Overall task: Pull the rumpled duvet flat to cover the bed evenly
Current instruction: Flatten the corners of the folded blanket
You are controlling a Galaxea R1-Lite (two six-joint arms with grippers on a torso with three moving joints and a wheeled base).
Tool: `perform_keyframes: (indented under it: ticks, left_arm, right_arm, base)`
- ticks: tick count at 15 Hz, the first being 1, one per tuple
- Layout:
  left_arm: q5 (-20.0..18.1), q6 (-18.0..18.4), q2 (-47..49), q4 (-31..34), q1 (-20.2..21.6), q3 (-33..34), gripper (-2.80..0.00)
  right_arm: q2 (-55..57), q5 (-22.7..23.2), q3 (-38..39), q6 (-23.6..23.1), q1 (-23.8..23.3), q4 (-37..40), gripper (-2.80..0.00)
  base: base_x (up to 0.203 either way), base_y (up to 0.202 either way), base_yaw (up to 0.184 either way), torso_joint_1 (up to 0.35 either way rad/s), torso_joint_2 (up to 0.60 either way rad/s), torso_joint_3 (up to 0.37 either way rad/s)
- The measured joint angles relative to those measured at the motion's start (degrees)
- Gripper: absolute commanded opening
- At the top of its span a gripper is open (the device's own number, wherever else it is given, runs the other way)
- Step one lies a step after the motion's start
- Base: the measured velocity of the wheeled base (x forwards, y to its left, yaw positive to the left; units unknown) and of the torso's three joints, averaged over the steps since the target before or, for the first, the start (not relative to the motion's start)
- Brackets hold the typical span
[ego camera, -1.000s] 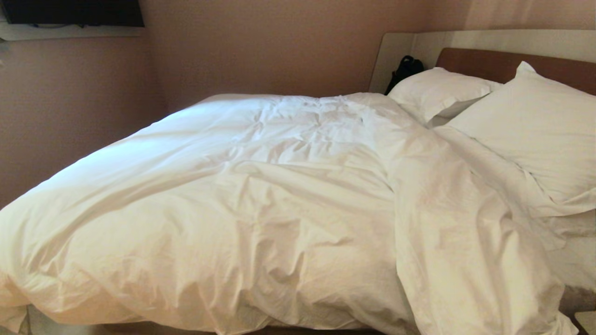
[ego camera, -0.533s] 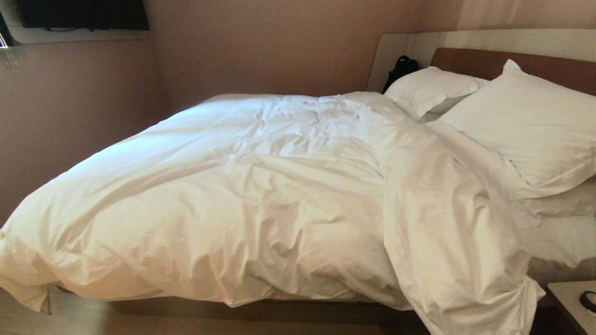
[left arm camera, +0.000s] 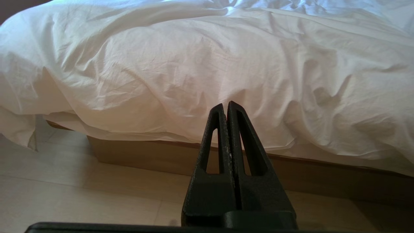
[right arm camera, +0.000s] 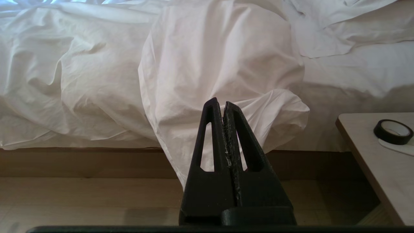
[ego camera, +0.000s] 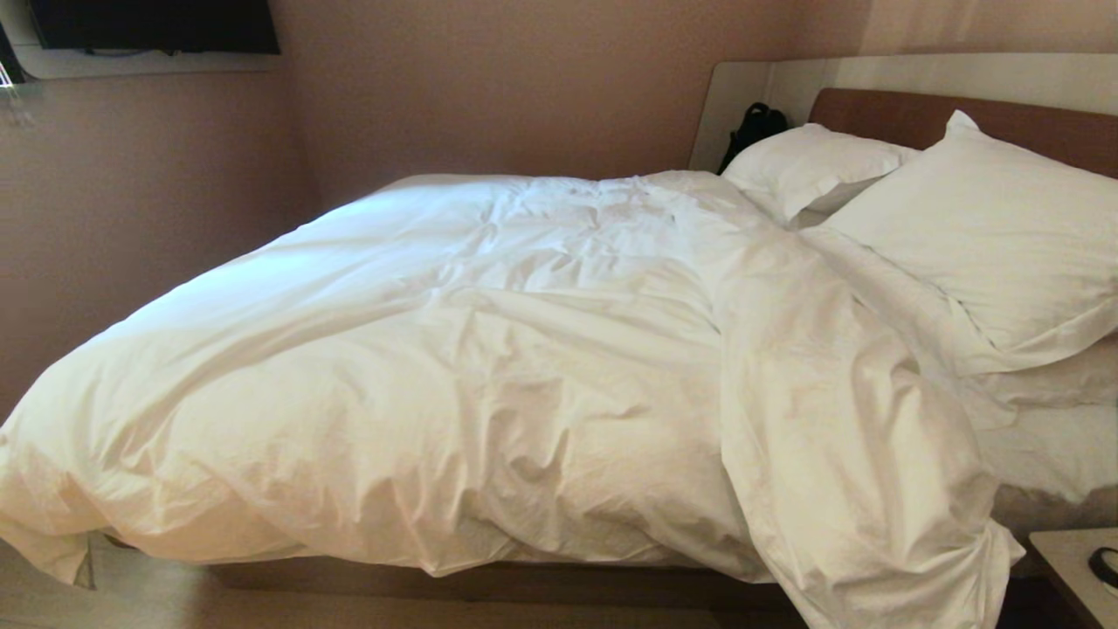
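Observation:
The puffy white duvet (ego camera: 489,376) lies rumpled across the bed (ego camera: 961,122), which has a brown headboard. A folded-over part of it (ego camera: 856,489) hangs off the near side towards the floor. Neither arm shows in the head view. In the left wrist view my left gripper (left arm camera: 225,105) is shut and empty, held low before the duvet (left arm camera: 200,64) and the bed's brown base (left arm camera: 145,155). In the right wrist view my right gripper (right arm camera: 220,103) is shut and empty, apart from the hanging duvet fold (right arm camera: 226,64).
Two white pillows (ego camera: 987,227) (ego camera: 812,166) lie at the head, a black bag (ego camera: 753,127) behind them. A bedside table (right arm camera: 381,158) with a roll of black tape (right arm camera: 393,131) stands at the right. A dark screen (ego camera: 157,24) hangs on the wall. Pale wooden floor (left arm camera: 64,194) lies along the near side.
The whole head view has shifted: the camera has drawn back, showing the bed base, floor and bedside table. The duvet itself has not moved.

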Motion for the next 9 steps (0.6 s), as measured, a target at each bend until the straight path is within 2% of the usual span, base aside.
perform_keyframes:
  ticks: [3, 4, 9]
  left_arm:
    - [0.0, 0.0, 0.0, 0.0, 0.0, 0.0, -2.8]
    - [0.0, 0.0, 0.0, 0.0, 0.0, 0.0, -2.8]
    - [0.0, 0.0, 0.0, 0.0, 0.0, 0.0, -2.8]
  right_arm:
    - [0.0, -0.4, -0.9, -0.2, 0.0, 1.1, -2.8]
    - [0.1, -0.6, -2.5, -0.2, 0.0, 1.8, 0.0]
    - [7.9, -1.2, -16.9, -0.8, 0.0, 9.4, 0.0]
  base:
    - [0.0, 0.0, 0.0, 0.0, 0.0, 0.0]
    - [0.0, 0.0, 0.0, 0.0, 0.0, 0.0]
    - [0.0, 0.0, 0.0, 0.0, 0.0, 0.0]
